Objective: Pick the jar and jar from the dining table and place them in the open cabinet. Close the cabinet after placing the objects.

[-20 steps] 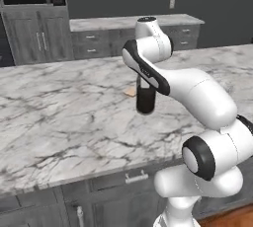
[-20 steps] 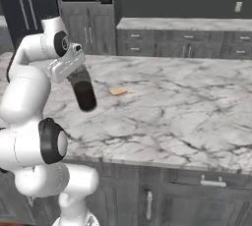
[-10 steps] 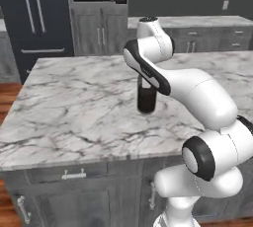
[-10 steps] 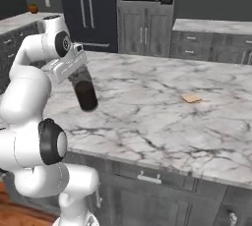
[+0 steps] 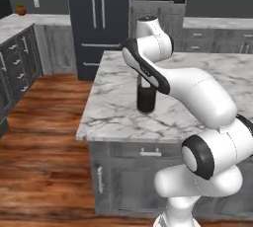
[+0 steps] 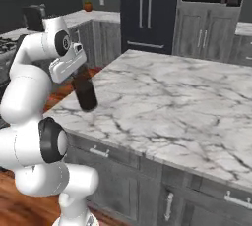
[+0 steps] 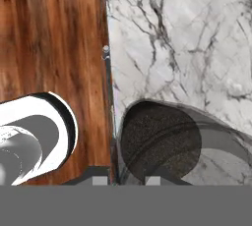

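**A:** Where is the jar right now?

**B:** The tall jar point(image 5: 146, 97) sits just right of centre in the left base view, hanging under the gripper point(image 5: 144, 84). In the right base view it shows at left of centre, tilted a little, dark at its lower end point(image 6: 86, 95).

**A:** Is it resting on the table?

**B:** I judge it lifted. In the right base view its bottom hangs over the marble just inside the left edge of the dining table point(image 6: 172, 107), with wood floor point(image 6: 64, 90) behind its upper part. The hand view looks down through the glass point(image 7: 162, 144), the table edge running from top to bottom and floorboards on the left.

**A:** And the fingers?

**B:** Still fairly wide apart, clamped on the jar near its top. Their tips are hard to make out against the glass, but the jar hangs from them with the marble below it.

**A:** Why carry it like that?

**B:** Probably so the grip at the top keeps it fairly upright and its base clears the marble on the way to the cabinet.

**A:** Which cabinet?

**B:** I cannot tell; no open one is plain here. The tall dark doors point(image 5: 98, 16) in the upper middle look closed.
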Controlling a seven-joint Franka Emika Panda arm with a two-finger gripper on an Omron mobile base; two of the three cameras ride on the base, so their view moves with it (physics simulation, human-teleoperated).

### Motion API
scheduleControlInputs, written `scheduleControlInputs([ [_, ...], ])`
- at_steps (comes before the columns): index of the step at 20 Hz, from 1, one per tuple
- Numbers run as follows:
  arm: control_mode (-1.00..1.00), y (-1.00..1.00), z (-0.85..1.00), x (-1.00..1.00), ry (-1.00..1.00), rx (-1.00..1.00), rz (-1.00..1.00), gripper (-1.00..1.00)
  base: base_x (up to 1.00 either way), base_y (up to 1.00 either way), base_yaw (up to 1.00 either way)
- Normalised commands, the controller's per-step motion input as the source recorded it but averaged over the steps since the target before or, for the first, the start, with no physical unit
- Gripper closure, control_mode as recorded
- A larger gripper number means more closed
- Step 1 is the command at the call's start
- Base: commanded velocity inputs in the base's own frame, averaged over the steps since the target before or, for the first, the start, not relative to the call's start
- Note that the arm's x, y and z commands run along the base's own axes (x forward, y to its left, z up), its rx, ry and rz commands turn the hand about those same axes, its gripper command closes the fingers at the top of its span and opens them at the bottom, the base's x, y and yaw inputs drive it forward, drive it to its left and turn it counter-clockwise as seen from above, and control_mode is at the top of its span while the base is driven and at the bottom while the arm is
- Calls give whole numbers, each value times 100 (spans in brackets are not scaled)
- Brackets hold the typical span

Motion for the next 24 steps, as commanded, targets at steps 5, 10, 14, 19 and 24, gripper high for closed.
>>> scheduleControlInputs([
  [5,100,0,0,0,0,0,0,100,-36,100,32],
  [10,100,0,0,0,0,0,0,100,-32,100,34],
  [14,100,0,0,0,0,0,0,100,-20,100,34],
  [19,100,0,0,0,0,0,0,100,25,84,38],
  [24,100,0,0,0,0,0,0,100,53,49,45],
])
